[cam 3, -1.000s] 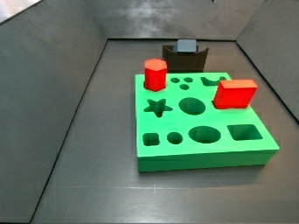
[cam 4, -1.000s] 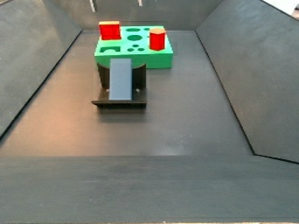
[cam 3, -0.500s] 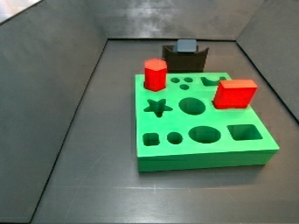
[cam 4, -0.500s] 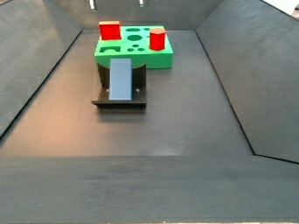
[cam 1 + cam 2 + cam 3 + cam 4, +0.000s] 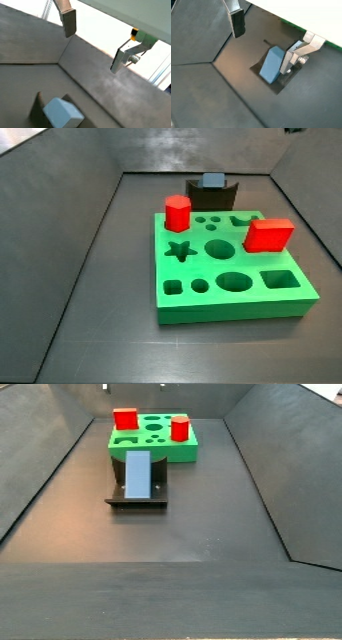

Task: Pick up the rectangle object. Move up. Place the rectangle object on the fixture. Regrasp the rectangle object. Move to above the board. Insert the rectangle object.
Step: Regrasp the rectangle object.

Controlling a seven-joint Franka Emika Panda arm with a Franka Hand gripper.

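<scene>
The rectangle object [image 5: 136, 474] lies along the fixture [image 5: 139, 497], just in front of the board [image 5: 181, 452], which carries a red cube [image 5: 270, 235] and a red hexagonal prism [image 5: 177, 213]. The gripper [image 5: 268, 34] hangs above, fingers [image 5: 237, 24] spread apart, holding nothing.

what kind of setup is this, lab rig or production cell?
Looks like a lab test rig, probably for peg insertion: a grey walled bin, a green board of shaped holes, and the rectangle object resting on the fixture. The hand hangs open above them.
</scene>
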